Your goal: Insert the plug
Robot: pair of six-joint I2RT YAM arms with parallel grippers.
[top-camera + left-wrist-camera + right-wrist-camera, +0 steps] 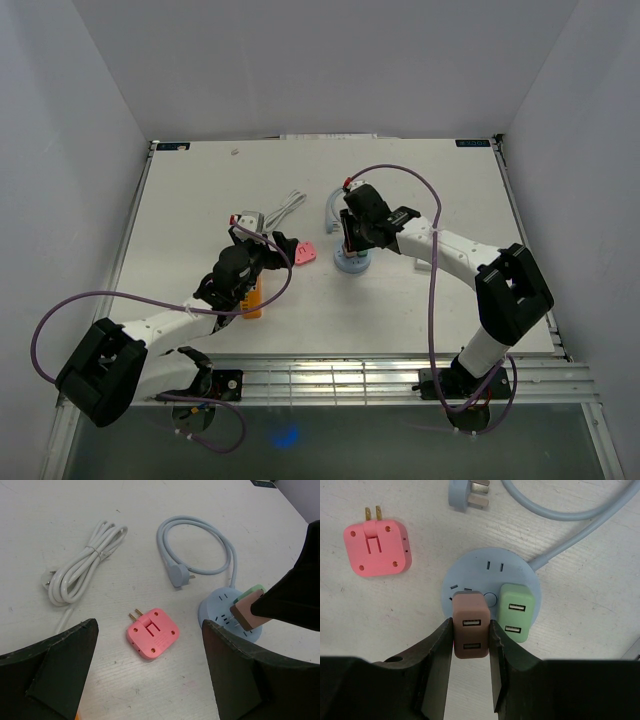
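Your right end effector point(470, 630) was clamped on the flat sides of the small brown plastic charger plug point(470, 617), atop the round pale-blue socket hub point(490, 562). The plug looked light, rigid and probably slick. Your left end effector point(149, 650) gaped apart, empty.

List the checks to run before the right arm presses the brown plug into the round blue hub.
1. Grip of right fingers on brown plug: ok, one finger on each side.
2. Plug placed over blue hub: ok.
3. Prongs lined up with slots: cannot tell, hidden under the plug.
4. Clearance from green plug: ok, a gap shows between them.
5. Hub braced by left fingers: not ok, they stand open near the pink adapter, off the hub.
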